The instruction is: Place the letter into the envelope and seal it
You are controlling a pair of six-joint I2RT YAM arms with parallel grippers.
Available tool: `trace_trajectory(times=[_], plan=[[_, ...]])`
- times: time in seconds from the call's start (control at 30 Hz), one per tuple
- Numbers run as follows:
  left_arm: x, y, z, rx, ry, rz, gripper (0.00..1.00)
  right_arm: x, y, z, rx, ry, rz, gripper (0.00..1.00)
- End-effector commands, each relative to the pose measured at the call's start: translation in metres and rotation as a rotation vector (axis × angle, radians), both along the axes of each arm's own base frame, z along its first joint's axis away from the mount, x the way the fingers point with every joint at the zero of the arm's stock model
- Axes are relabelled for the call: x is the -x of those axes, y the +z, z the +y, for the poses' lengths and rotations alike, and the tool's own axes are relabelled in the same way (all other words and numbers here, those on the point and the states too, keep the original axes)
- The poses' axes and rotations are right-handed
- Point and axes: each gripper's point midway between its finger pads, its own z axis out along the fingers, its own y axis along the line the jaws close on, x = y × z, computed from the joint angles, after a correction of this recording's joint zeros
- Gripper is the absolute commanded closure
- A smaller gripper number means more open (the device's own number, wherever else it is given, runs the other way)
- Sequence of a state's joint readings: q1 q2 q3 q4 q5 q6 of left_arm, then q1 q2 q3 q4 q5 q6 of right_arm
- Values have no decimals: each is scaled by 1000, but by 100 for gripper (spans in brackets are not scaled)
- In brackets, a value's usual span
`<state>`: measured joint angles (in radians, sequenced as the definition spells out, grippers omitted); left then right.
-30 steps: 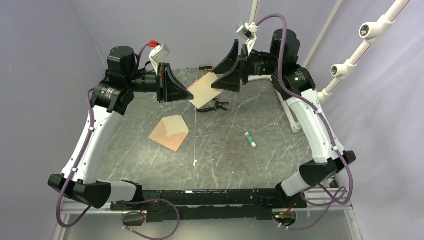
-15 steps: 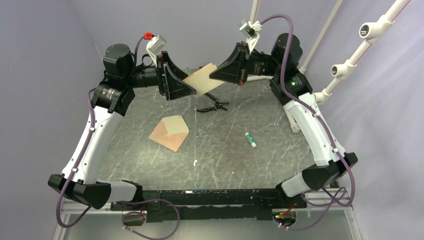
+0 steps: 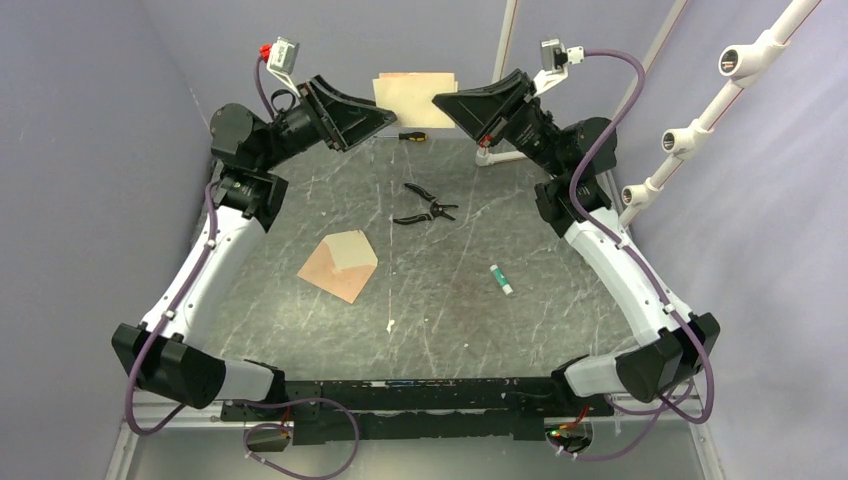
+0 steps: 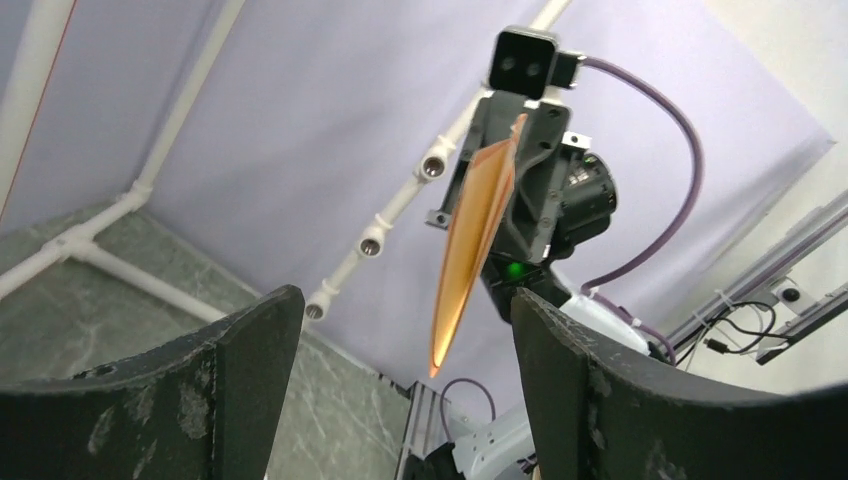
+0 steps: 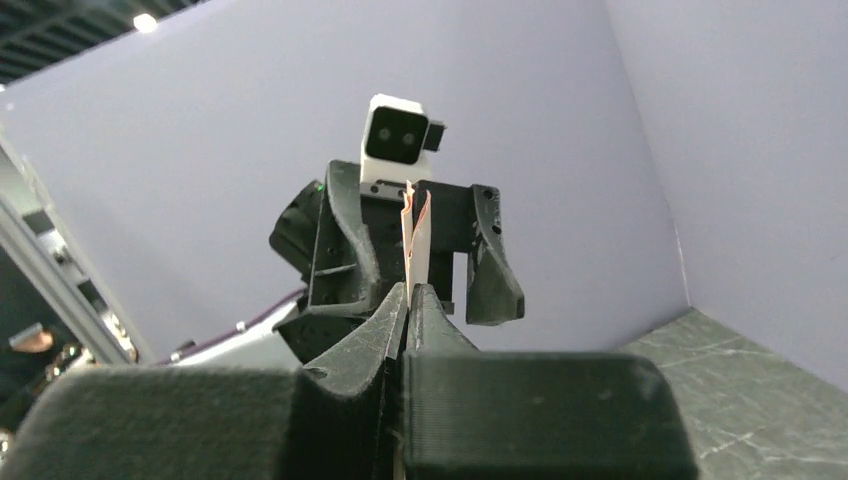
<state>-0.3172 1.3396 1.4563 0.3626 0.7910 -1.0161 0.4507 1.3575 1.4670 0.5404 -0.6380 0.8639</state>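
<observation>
Edge-on letter (image 5: 416,225) upright between 2 tight fingers (image 5: 378,335) of the right hand (image 5: 408,292), left hand (image 5: 425,262) behind.

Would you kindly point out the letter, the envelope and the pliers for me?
The letter (image 3: 413,98): top external view, middle of the raised sheet.
The envelope (image 3: 328,272): top external view, brown body beside the flap.
The pliers (image 3: 432,208): top external view, near the pivot.
</observation>
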Motion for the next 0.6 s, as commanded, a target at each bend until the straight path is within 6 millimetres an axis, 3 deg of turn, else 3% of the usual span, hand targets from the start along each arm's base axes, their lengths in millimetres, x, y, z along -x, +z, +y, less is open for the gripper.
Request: trace_trajectory(times=[0.0, 0.1, 0.27, 0.4, 0.57], plan=[[15, 38, 2, 116, -42, -91, 20, 8, 32, -11, -148, -1, -26, 100], [14, 30, 0, 66, -29, -87, 22, 9, 27, -4, -93, 24, -36, 100], [18, 8, 5, -142, 39, -132, 28, 12, 1, 7, 126, 35, -89, 100], [34, -16, 15, -360, 36, -190, 22, 26, -25, 9, 312, 96, -159, 100], [62, -32, 8, -408, -183, -209, 20, 48, -52, 13, 460, 291, -171, 100]])
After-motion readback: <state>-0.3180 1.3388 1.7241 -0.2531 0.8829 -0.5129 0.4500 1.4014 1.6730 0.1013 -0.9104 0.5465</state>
